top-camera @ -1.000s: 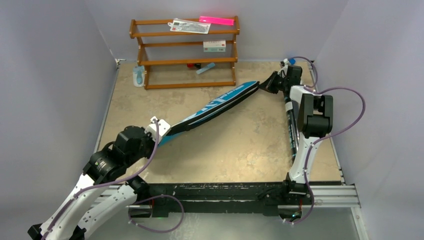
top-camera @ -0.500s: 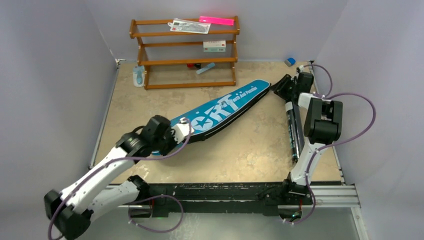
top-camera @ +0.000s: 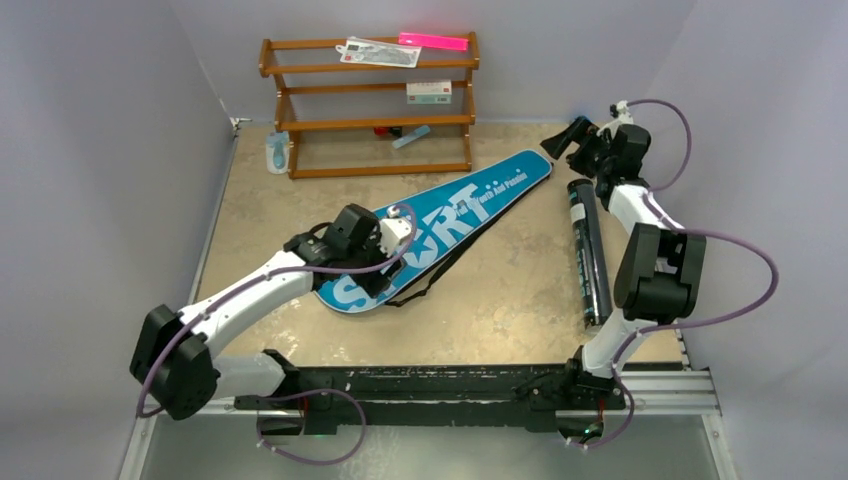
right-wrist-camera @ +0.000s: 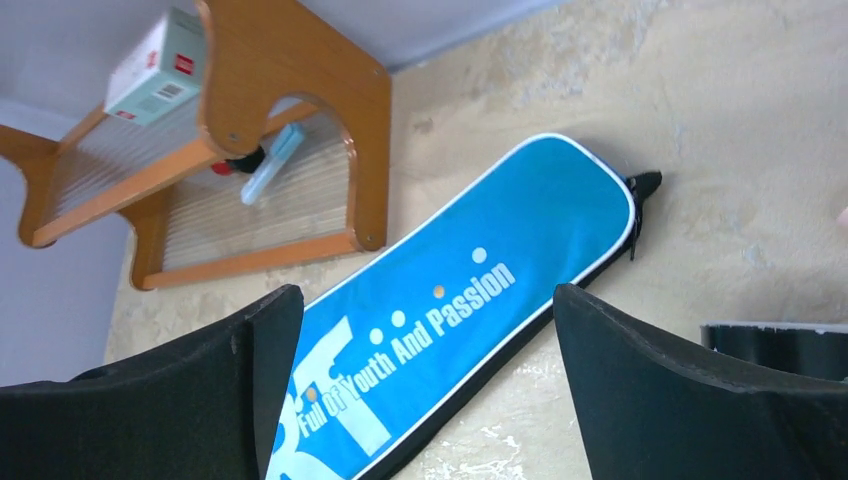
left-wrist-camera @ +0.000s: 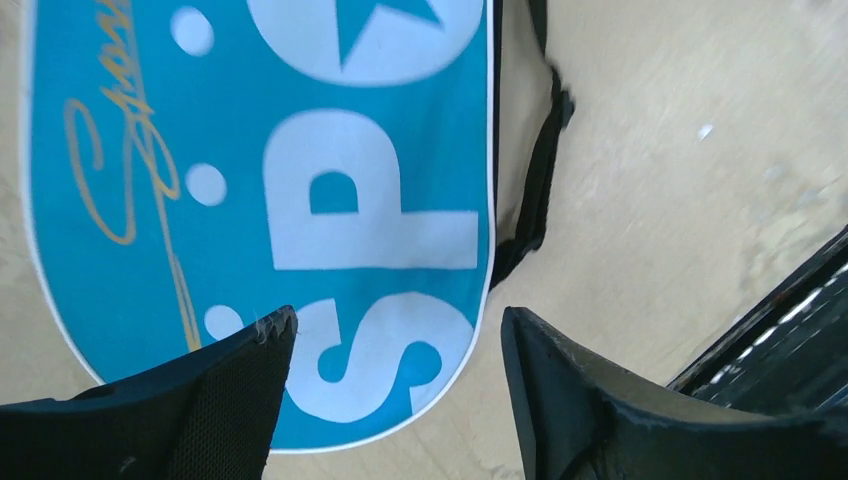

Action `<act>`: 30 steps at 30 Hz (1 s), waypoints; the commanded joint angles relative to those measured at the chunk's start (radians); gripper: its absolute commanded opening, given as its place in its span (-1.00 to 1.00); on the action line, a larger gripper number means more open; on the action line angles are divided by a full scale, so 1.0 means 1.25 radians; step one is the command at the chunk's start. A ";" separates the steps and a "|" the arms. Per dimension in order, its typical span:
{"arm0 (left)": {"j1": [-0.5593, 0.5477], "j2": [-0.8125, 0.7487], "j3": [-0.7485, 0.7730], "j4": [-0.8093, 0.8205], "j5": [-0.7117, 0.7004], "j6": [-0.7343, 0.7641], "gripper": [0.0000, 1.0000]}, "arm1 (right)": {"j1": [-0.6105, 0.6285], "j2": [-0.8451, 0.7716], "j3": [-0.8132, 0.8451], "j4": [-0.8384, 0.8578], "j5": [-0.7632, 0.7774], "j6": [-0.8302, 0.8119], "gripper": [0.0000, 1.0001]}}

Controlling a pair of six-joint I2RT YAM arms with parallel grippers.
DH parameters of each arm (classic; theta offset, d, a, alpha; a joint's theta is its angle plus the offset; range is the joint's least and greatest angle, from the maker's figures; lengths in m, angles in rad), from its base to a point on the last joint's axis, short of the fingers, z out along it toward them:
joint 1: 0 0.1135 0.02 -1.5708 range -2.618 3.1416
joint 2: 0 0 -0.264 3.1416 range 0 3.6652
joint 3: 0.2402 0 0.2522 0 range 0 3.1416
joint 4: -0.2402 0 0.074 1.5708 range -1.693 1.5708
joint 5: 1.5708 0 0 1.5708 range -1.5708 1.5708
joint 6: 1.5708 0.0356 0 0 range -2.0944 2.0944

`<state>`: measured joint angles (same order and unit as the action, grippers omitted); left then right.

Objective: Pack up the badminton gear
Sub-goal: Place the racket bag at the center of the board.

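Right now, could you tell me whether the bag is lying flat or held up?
Lying flat: the bag rests lettering-up on the table, and the left gripper and right gripper are both open, holding nothing.

Bright, even light; pictures mostly sharp.

From above, soft light falls evenly on the table, and the arms and the blue bag throw only small, faint shadows. A pink strip on top of the rack stands out in a strong, vivid colour. The walls turn greyer near the bottom corners. In the left wrist view the bag's letters are clear, but the table on the right looks a little smeared. The close-up fingers of the left gripper and right gripper are very dark, with soft edges.
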<state>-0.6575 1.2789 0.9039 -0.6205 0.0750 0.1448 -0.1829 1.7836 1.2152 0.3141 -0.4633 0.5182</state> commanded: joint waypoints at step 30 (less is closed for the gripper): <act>0.039 -0.354 -0.360 0.725 -0.292 -0.397 1.00 | 0.003 -0.530 -0.447 0.035 0.389 -0.331 0.97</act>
<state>-0.6151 0.8486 0.4816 0.1715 -0.1421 -0.2745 -0.1822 1.0966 0.6170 0.3180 0.0067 0.1867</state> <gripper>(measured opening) 0.998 0.987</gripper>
